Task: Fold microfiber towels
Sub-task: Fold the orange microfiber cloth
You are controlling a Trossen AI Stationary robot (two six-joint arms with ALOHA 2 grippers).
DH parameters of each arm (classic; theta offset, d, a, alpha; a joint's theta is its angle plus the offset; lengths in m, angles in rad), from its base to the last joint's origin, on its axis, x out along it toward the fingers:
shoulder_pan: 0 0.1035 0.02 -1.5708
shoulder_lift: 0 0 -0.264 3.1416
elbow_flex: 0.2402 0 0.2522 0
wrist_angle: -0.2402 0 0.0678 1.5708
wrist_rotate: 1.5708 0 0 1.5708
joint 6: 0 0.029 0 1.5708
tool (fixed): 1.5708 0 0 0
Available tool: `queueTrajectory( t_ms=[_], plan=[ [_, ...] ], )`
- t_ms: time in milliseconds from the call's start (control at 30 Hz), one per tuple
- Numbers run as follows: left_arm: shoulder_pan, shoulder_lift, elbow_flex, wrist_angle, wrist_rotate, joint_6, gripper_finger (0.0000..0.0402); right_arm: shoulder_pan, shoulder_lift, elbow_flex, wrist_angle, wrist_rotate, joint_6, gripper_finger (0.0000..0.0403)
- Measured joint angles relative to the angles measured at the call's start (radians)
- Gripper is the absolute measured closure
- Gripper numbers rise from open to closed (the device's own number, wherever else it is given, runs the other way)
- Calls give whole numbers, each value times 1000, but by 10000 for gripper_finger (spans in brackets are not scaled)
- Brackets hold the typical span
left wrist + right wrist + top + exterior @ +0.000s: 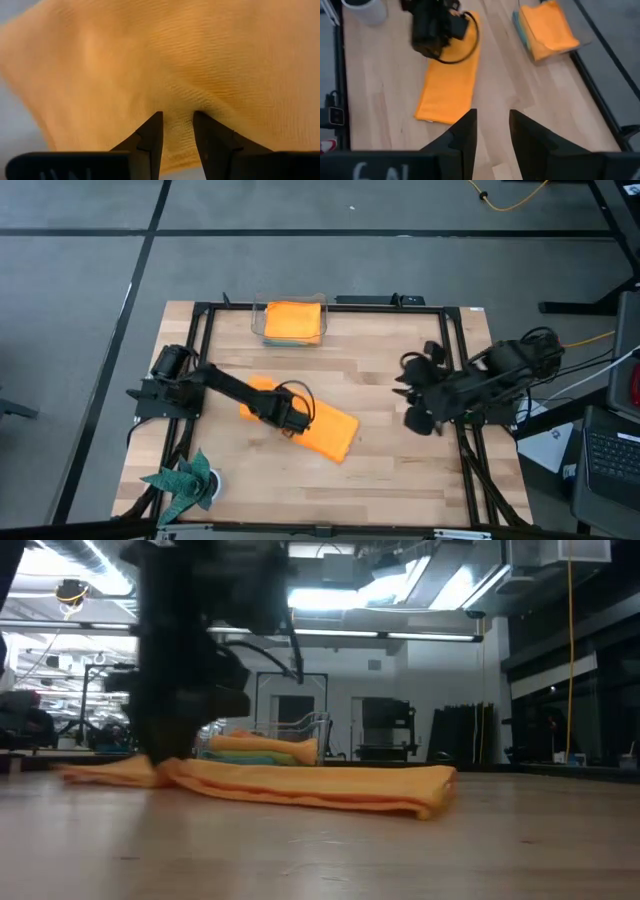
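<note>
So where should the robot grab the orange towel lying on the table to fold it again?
Probably the far short end of the orange towel, away from the left gripper, which is already down on its other end. The towel lies flat as a long folded strip, so pinching that free edge from above and carrying it toward the other end looks easiest.

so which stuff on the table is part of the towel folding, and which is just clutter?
Job:
- folded orange plush towel, under the left hand
- stack of folded towels, orange on top, in the clear bin

Lying about:
- dark teal spiky-leaved plant
- right hand, hanging over bare wood
</note>
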Motion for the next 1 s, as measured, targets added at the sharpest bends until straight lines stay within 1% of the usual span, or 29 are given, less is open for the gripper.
queueTrajectory(
  t_ms=[67, 167, 200, 267, 367, 433, 567, 633, 733, 800, 833, 867, 933, 1000],
  plan=[
    [37, 0, -1, 15, -58, 56, 301, 11, -23, 0, 0, 20, -6, 286],
    [88, 0, -1, 101, -123, 162, 301, 22, -48, 0, 0, 43, -52, 286],
    [104, 0, -1, 139, -120, 181, 301, 22, -53, 0, 0, 49, -68, 286],
    [131, -4, 19, 171, -72, 172, 301, 22, -64, 0, 0, 54, -101, 286],
    [143, -29, 101, 181, 2, 152, 301, 22, -78, 0, 0, 55, -142, 286],
    [128, -47, 167, 175, 7, 153, 303, 22, -82, 0, 0, 55, -163, 286],
    [92, -47, 312, 181, -65, 153, 312, 22, -88, 0, 0, 55, -185, 286],
    [73, -38, 359, 227, -88, 154, 317, 22, -89, 0, 0, 49, -186, 286],
    [31, -21, 364, 303, -85, 153, 323, 23, -91, 0, 0, 27, -206, 286],
    [1, 11, 363, 411, -85, 139, 325, 23, -94, 0, 0, 4, -227, 286],
    [-15, 27, 360, 433, -89, 124, 326, 23, -94, 0, -1, -6, -233, 286],
    [-30, 49, 358, 445, -94, 107, 326, 23, -94, 0, -1, -6, -235, 286],
    [-55, 110, 359, 542, -98, 71, 326, 23, -93, 0, 0, -6, -233, 286],
    [-78, 164, 356, 587, -118, 48, 326, 23, -94, 0, 0, -7, -232, 286]
  ],
)
